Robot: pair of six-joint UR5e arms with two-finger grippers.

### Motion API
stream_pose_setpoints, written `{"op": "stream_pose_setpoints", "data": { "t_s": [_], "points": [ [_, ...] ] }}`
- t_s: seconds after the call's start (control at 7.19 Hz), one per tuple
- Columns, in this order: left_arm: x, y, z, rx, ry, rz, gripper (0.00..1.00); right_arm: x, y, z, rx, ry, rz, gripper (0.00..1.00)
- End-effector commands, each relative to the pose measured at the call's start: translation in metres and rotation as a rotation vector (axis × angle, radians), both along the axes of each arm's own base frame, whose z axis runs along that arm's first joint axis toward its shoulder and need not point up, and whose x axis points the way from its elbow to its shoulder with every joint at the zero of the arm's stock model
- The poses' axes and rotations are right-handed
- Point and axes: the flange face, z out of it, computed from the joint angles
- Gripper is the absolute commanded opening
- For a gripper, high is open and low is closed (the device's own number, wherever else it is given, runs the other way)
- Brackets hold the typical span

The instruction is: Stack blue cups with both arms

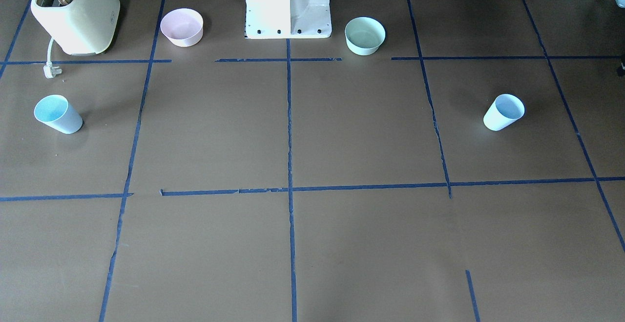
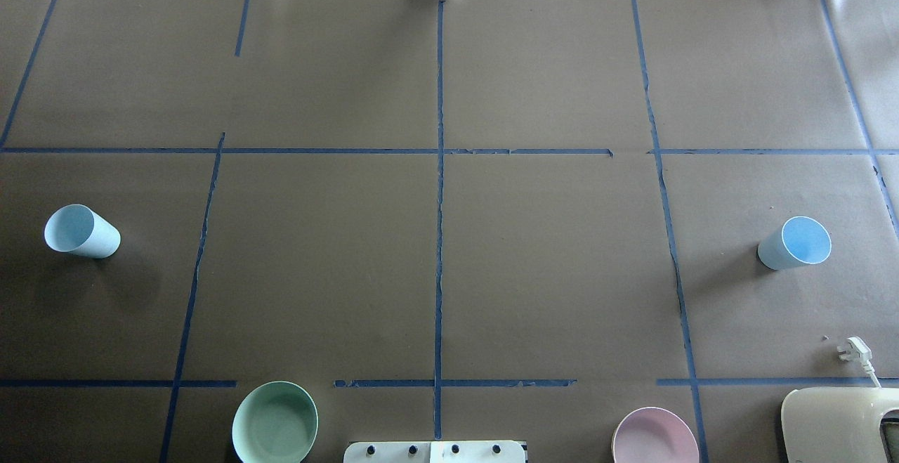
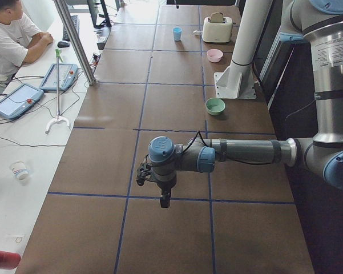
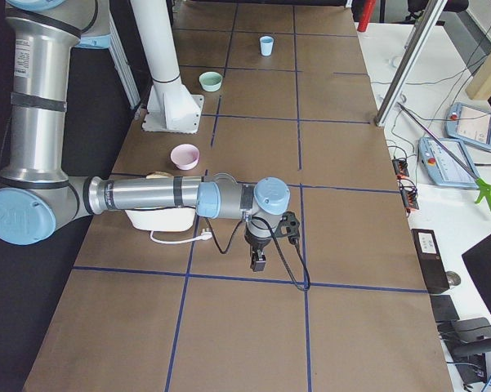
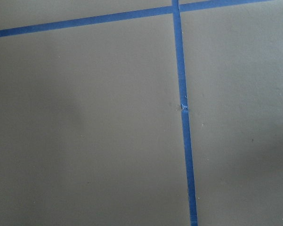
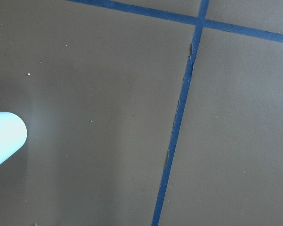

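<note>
1. The left gripper [image 3: 165, 202] points straight down above the brown table [image 2: 548, 273], holding nothing. It shows only in the side view, and its jaws stand wide apart.
2. The right gripper [image 4: 258, 263] also hangs pointing down over the table with nothing in it. Its jaws are wide open too.
3. The left arm [image 3: 245, 152] and the right arm [image 4: 147, 196] each reach out level from the robot's side, with the wrist bent down.
4. The left wrist view shows only bare paper crossed by blue tape lines [image 5: 183, 117].
5. The pale side of the right cup [image 6: 4, 136] shows at the left edge of the right wrist view.
6. The left cup [image 2: 81, 232] stands upright, mouth up, at the table's far left.
7. The right cup [image 2: 796, 244] stands upright at the far right, well apart from the left cup.
8. Near the white pedestal [image 1: 288, 9], a mint-green bowl [image 2: 275, 424] sits to its left and a pink bowl [image 2: 654, 438] to its right.
9. A cream toaster [image 1: 75, 11] stands in the near right corner, its plug [image 1: 51, 70] lying on the table just beside it.
</note>
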Motion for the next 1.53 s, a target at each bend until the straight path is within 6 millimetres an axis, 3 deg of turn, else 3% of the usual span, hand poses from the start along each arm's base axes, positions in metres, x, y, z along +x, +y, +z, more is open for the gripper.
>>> {"op": "stream_pose_setpoints", "data": {
  "t_s": [0.0, 0.28, 0.42, 0.56, 0.7, 0.97, 1.11, 1.25, 1.39],
  "points": [
    [0.0, -0.001, -0.002, 0.009, 0.002, 0.001, 1.0, 0.0, 0.0, 0.0, 0.001, 0.0, 0.0, 1.0],
    [0.004, -0.004, -0.002, 0.011, -0.003, 0.009, 1.0, -0.001, -0.001, -0.001, 0.002, -0.002, -0.002, 1.0],
    [0.014, -0.023, -0.022, 0.068, 0.007, 0.021, 1.0, -0.001, 0.0, -0.001, 0.0, -0.008, -0.001, 1.0],
    [0.019, -0.063, -0.057, 0.191, 0.012, 0.023, 1.0, -0.001, -0.001, -0.001, 0.001, -0.008, -0.002, 1.0],
    [0.022, -0.084, -0.086, 0.251, 0.033, 0.02, 1.0, -0.001, -0.001, -0.002, 0.001, -0.008, -0.001, 1.0],
    [0.034, -0.087, -0.09, 0.305, 0.044, 0.047, 1.0, -0.001, -0.001, -0.002, 0.002, -0.008, -0.002, 1.0],
    [0.069, -0.078, -0.089, 0.295, 0.071, 0.047, 1.0, -0.002, -0.001, -0.002, 0.003, -0.011, -0.001, 1.0],
    [0.104, -0.061, -0.089, 0.183, 0.108, -0.073, 1.0, -0.002, -0.001, -0.003, 0.002, -0.013, -0.001, 1.0],
    [0.131, -0.035, -0.078, 0.091, 0.149, -0.166, 1.0, -0.002, -0.001, -0.003, 0.004, -0.013, -0.001, 1.0]
  ]
}}
